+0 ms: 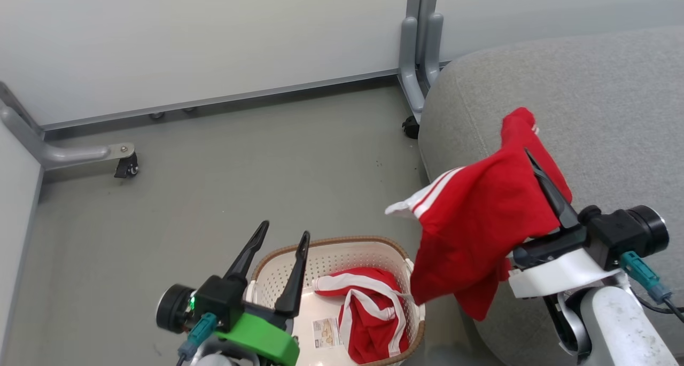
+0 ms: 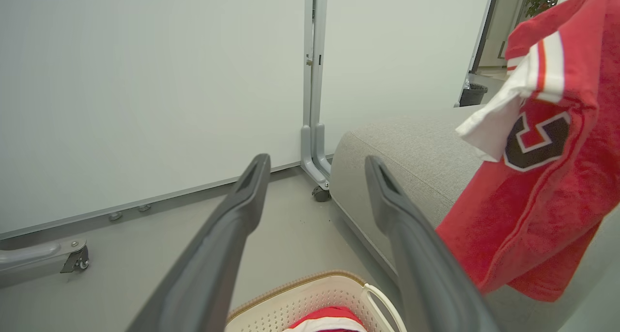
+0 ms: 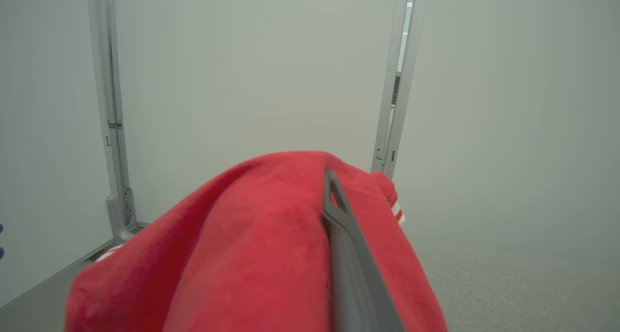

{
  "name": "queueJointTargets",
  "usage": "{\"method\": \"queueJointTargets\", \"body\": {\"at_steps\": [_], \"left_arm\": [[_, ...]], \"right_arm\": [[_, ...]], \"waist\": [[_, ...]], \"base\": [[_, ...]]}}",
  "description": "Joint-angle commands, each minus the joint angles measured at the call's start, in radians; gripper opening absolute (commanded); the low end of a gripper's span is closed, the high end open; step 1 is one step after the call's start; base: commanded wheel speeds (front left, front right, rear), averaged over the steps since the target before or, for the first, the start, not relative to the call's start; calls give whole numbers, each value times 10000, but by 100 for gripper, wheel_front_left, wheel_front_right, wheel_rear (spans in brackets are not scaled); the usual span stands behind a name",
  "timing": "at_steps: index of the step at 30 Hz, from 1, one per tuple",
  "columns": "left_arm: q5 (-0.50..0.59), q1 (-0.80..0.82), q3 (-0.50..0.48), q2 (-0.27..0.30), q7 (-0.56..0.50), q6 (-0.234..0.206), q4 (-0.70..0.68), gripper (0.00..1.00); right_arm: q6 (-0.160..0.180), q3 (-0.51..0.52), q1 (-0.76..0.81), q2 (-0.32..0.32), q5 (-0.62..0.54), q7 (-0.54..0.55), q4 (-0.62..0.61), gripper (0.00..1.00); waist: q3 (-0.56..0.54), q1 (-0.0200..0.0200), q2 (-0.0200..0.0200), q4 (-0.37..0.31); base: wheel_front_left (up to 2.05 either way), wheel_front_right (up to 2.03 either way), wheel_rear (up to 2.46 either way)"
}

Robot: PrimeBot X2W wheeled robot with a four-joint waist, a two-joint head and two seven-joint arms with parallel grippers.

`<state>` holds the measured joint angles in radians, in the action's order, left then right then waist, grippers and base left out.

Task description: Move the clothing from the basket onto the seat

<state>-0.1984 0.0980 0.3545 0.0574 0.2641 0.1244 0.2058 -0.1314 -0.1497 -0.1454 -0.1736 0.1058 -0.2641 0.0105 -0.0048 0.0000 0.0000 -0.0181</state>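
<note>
My right gripper (image 1: 529, 157) is shut on a red garment (image 1: 475, 222) with white stripes, held in the air over the near edge of the light-grey seat (image 1: 588, 104). The cloth drapes over one finger, and its black-and-white numeral (image 2: 535, 143) shows in the left wrist view. In the right wrist view the red garment (image 3: 252, 254) wraps my right gripper (image 3: 329, 181). A second red garment (image 1: 371, 318) lies in the cream basket (image 1: 342, 251) on the floor. My left gripper (image 1: 283, 235) hovers open over the basket's left side, holding nothing. The left wrist view has my left gripper (image 2: 315, 169) above the basket (image 2: 315, 298).
White partition panels on grey wheeled feet (image 1: 125, 165) stand behind the grey floor (image 1: 240, 168). One partition post (image 1: 419, 61) rises just beyond the seat's far corner. A paper label (image 1: 327, 333) lies on the basket's bottom.
</note>
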Motion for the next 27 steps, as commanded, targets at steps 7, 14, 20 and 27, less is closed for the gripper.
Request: {"method": "queueJointTargets", "body": {"at_steps": [7, 14, 20, 27], "left_arm": [[-12, -692, -918, -40, 4, -120, 465, 100], [35, -1145, -1312, -60, 4, -563, 337, 100], [-233, -1465, -1579, -62, 4, -783, 403, 100], [-355, -1442, -1627, -62, 5, -820, 564, 100]], "right_arm": [[13, 887, 444, 179, 236, -6, -10, 0], [13, 1318, 656, 284, 354, -6, 64, 0], [13, 1461, 765, 360, 387, -6, 105, 0], [13, 1508, 743, 367, 459, -6, 122, 0]], "waist": [[-100, 0, 0, 330], [-147, 0, 0, 470], [-147, 0, 0, 540], [-112, 0, 0, 593]], "base": [[0, 0, 0], [0, 0, 0], [0, 0, 0], [0, 0, 0]]}}
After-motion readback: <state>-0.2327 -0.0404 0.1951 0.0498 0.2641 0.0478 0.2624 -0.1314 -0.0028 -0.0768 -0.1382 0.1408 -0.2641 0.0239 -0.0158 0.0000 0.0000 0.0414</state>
